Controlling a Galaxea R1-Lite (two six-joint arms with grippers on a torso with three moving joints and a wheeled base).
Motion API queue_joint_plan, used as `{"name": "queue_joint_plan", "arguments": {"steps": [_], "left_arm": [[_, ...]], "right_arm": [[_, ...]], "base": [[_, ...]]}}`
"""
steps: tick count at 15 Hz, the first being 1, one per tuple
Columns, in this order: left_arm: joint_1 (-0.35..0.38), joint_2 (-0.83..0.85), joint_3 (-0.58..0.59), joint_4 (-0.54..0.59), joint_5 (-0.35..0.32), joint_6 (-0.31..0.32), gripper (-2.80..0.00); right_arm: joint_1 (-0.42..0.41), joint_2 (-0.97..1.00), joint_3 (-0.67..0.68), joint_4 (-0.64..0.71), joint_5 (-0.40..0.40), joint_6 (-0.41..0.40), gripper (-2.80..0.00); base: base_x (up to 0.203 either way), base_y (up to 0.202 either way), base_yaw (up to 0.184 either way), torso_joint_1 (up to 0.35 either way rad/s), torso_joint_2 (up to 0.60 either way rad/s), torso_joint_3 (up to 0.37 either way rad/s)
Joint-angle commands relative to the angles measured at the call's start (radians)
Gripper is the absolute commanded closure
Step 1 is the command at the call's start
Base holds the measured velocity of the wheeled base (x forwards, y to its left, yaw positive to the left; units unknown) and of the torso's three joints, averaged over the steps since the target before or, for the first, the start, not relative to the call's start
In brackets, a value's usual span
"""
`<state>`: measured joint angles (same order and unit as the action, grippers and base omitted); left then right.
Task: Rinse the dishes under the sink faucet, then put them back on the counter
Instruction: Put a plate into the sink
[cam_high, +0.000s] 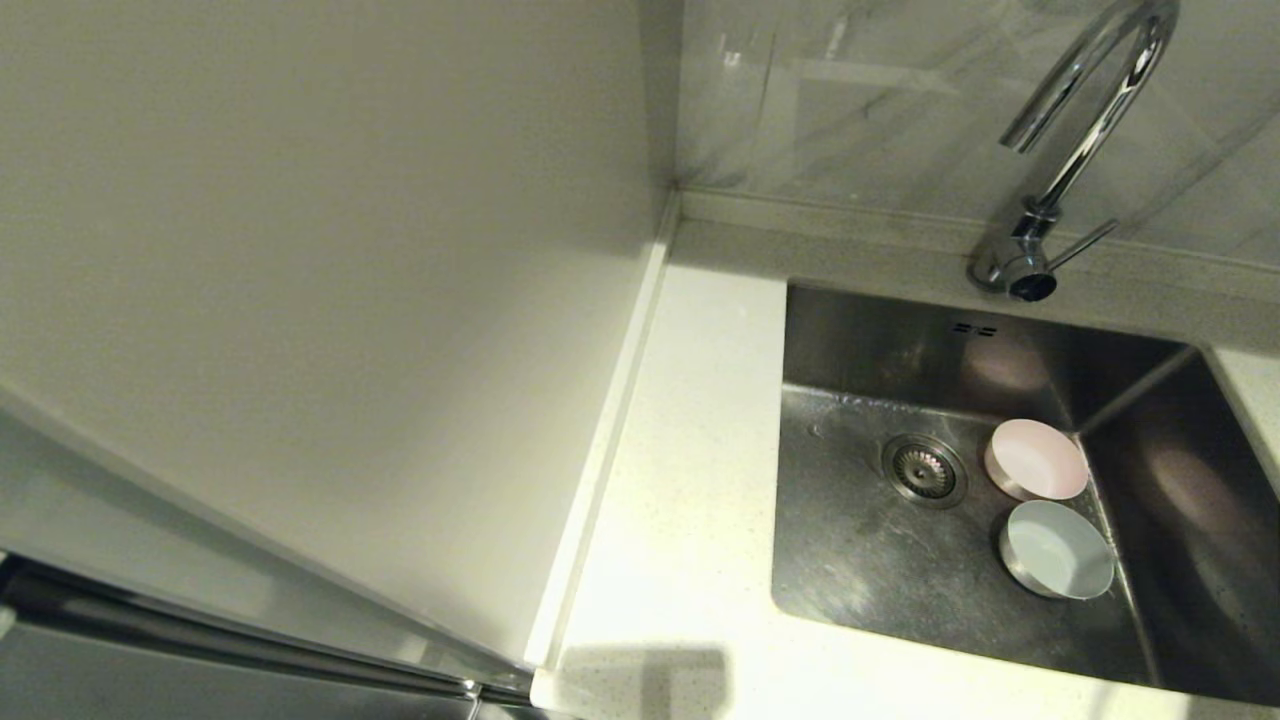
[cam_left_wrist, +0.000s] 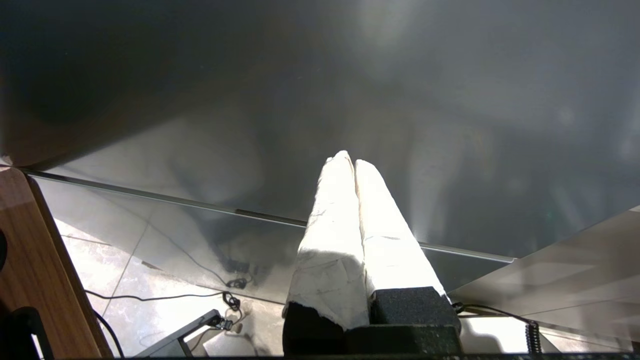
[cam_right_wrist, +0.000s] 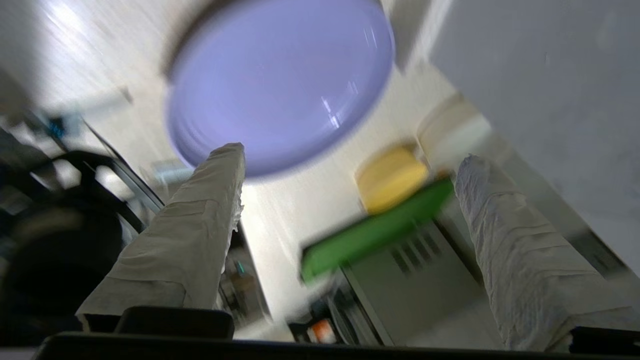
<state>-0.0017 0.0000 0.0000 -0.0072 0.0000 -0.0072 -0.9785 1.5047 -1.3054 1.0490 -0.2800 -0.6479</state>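
Right gripper (cam_right_wrist: 350, 165) fingers spread wide, nothing held, lilac plate (cam_right_wrist: 280, 85) on white table (cam_right_wrist: 280, 210) just beyond. Left gripper (cam_left_wrist: 350, 162) fingers pressed together, parked. Pink cup (cam_high: 1037, 459), blue-white bowl (cam_high: 1057, 549) touching in sink (cam_high: 860, 560), beside drain; faucet (cam_high: 1075, 120) behind.

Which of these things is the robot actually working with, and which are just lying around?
Part of the job: pink cup and blue-white bowl in the sink; faucet; counter; lilac plate, with the open right gripper near it.

Just lying about: yellow sponge, green board.
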Motion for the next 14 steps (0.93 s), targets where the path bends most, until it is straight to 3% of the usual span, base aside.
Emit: {"name": "queue_joint_plan", "arguments": {"steps": [1,5,11,14], "left_arm": [[0.0,0.0,0.003,0.0,0.0,0.0,0.0],[0.0,0.0,0.003,0.0,0.0,0.0,0.0],[0.0,0.0,0.003,0.0,0.0,0.0,0.0],[0.0,0.0,0.003,0.0,0.0,0.0,0.0]], "right_arm": [[-0.041,0.056,-0.012,0.021,-0.063,-0.05,-2.8],[-0.061,0.15,-0.02,0.018,-0.156,-0.071,-2.8],[-0.07,0.262,0.01,-0.171,-0.165,-0.1,-2.8],[-0.108,0.28,0.015,-0.24,-0.166,-0.212,-2.8]], "base": [[0.0,0.0,0.0,0.0,0.0,0.0],[0.0,0.0,0.0,0.0,0.0,0.0],[0.0,0.0,0.0,0.0,0.0,0.0],[0.0,0.0,0.0,0.0,0.0,0.0]]}}
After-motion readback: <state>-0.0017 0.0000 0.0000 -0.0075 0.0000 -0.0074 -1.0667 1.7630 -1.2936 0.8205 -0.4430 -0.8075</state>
